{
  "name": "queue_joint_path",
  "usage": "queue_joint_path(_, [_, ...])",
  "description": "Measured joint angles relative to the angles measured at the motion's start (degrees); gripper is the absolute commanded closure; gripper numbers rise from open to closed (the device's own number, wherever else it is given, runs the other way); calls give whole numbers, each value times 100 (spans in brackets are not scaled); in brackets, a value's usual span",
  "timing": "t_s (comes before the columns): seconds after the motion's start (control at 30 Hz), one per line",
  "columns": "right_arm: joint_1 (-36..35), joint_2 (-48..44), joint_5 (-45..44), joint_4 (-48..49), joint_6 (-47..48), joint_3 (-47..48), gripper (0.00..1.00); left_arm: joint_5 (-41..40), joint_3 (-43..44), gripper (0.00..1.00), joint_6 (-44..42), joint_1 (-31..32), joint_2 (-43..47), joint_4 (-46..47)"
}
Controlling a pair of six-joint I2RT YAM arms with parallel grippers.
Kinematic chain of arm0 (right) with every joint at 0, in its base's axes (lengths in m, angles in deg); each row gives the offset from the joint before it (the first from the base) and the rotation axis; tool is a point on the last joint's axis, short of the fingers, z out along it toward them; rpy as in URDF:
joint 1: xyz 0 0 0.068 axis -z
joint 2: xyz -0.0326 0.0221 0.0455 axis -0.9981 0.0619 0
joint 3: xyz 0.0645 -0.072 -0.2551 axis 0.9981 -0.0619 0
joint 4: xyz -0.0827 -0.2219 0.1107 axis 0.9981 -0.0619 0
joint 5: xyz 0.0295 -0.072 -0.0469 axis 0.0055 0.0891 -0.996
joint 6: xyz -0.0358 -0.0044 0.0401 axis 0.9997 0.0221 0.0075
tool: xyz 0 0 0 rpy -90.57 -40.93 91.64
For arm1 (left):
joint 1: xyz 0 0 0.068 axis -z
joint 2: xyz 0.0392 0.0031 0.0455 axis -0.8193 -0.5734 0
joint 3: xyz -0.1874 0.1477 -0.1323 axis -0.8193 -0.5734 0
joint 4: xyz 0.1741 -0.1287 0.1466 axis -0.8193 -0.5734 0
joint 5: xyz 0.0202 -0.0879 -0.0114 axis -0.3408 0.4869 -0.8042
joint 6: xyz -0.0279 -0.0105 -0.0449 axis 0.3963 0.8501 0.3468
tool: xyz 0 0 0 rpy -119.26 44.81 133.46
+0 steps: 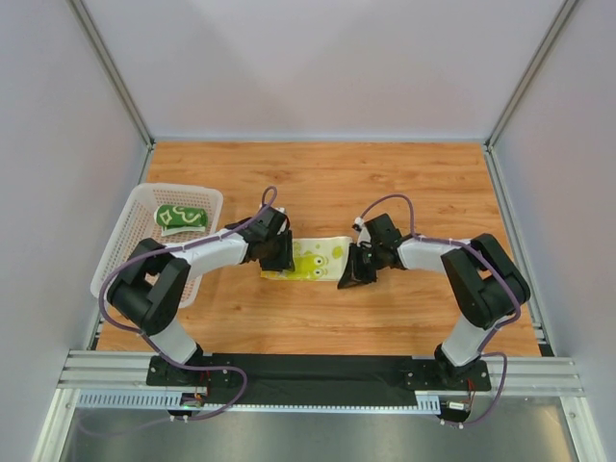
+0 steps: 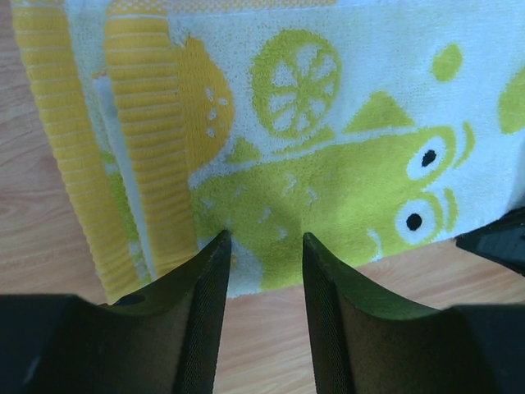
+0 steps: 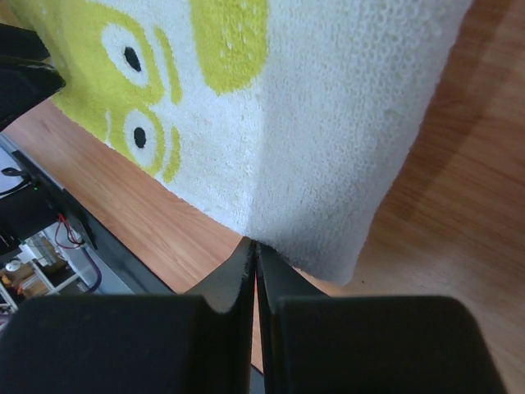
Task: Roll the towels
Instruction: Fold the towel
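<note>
A yellow and lime-green towel [image 1: 316, 258] with a frog print lies flat on the wooden table between my two grippers. Its left end [image 2: 131, 139] is folded over in yellow stripes. My left gripper [image 1: 279, 262] is open, its fingertips [image 2: 220, 246] resting at the towel's near edge [image 2: 271, 205] with the frog print showing between them. My right gripper [image 1: 348, 279] is shut, pinching the near edge of the towel's white right end [image 3: 328, 123]; a crease rises from its tips [image 3: 254, 244]. A dark green towel [image 1: 181, 217] sits rolled in the basket.
The white perforated basket [image 1: 144, 197] stands at the table's left edge, close to the left arm's elbow. Grey walls enclose the table on three sides. The black base rail [image 1: 318, 371] runs along the near edge.
</note>
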Motion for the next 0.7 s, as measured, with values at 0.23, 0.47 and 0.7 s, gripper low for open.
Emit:
queue_joint_path(0.23, [13,-116,481,699,-275,-529,98,-44,-96,53,-98,-37,-103,291])
queue_joint_path(0.47, [2,-874,828,487,-282,-494,95,-181,103,53,-417,-37,-247,302])
queue_joint_path(0.7, [234,-841,992,597,-385,879,96,-341,262,48,-573,-37,-232,17])
